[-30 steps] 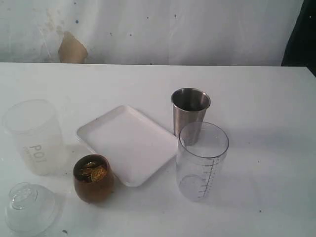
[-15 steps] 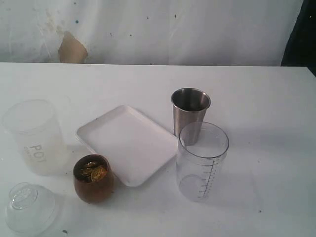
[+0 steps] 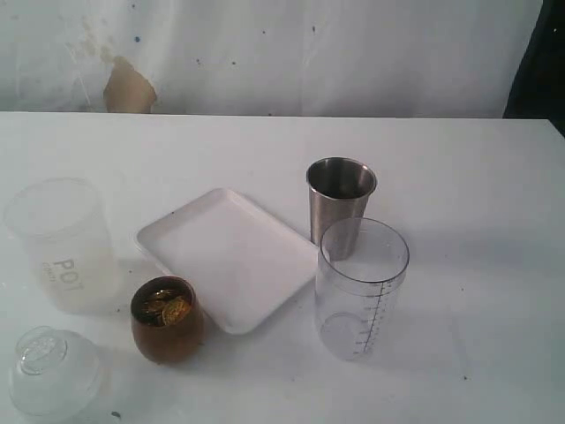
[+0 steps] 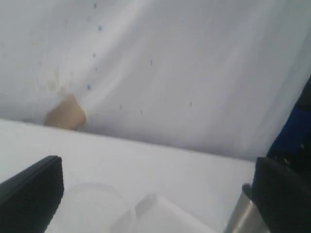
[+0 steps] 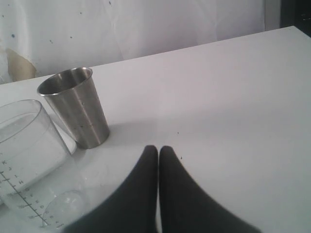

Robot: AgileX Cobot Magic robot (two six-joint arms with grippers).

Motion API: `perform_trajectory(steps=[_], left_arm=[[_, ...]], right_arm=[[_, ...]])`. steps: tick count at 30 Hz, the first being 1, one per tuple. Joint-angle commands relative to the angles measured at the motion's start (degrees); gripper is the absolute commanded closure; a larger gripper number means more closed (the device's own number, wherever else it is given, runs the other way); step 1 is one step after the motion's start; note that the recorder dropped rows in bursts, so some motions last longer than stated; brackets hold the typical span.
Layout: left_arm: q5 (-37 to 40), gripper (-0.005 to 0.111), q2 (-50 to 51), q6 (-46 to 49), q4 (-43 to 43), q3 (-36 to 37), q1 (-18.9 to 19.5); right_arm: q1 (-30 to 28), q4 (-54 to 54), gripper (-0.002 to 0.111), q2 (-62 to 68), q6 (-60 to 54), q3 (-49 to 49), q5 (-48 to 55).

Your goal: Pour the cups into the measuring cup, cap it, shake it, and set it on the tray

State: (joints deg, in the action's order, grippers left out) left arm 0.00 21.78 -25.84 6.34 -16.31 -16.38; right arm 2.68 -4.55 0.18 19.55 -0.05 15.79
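Tray (image 3: pixel 221 252) sat angled mid-table (image 3: pixel 477 221). Wood cup (image 3: pixel 168 322) stood upright just beside the tray's near edge, gold-coloured bits inside. Tumbler (image 3: pixel 340 208) stood upright by the tray's right side. Measuring cup (image 3: pixel 360 291) stood upright just in front of it, nearer the camera. P01 tub (image 3: pixel 62 247) stood far left, apart from the tray, w/ a clear dome lid (image 3: pixel 51 371) lying in front of it, near the wood cup. L gripper (image 4: pixel 158 194): jaws spread wide, gripping nothing, w/ the tray's corner and the tumbler's side in its view. R gripper (image 5: pixel 158 151): 2 fingers pressed together, gripping nothing, well above the table, near tumbler and measuring cup.
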Motion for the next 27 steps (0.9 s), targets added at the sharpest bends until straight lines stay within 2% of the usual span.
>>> perform_trajectory(steps=[1, 5, 6, 8, 10, 13, 16, 27], left_arm=[[1.74, 0.012, 11.1, 0.19, -0.23, 1.01, -7.82], [2.19, 0.037, 20.6, 4.1, 0.3, 1.01, -17.61], [2.02, 0.04, 23.43, 5.98, 0.79, 1.01, -20.03], [0.52, 0.037, 27.21, 7.62, 1.06, 1.01, -22.7], [-1.21, 0.028, 30.62, 7.73, 1.06, 1.01, -24.34], [-3.93, 0.014, 35.74, 7.92, 1.06, 1.01, -24.95], [-8.13, 0.007, 40.14, 7.92, 1.06, 1.01, -24.95], [-24.36, 0.007, 54.86, 8.34, 1.32, 1.01, -24.95]], right_arm=[[0.2, -0.05, 0.108, -0.18, -0.34, 0.05, -0.67], [0.2, -0.05, 0.108, -0.18, -0.34, 0.05, -0.67], [0.2, -0.05, 0.108, -0.18, -0.34, 0.05, -0.67], [0.2, -0.05, 0.108, -0.18, -0.34, 0.05, -0.67], [0.2, -0.05, 0.108, -0.18, -0.34, 0.05, -0.8], [0.2, -0.05, 0.108, -0.18, -0.34, 0.05, -0.8], [0.2, -0.05, 0.108, -0.18, -0.34, 0.05, -0.8], [0.2, -0.05, 0.108, -0.18, -0.34, 0.05, -0.8]])
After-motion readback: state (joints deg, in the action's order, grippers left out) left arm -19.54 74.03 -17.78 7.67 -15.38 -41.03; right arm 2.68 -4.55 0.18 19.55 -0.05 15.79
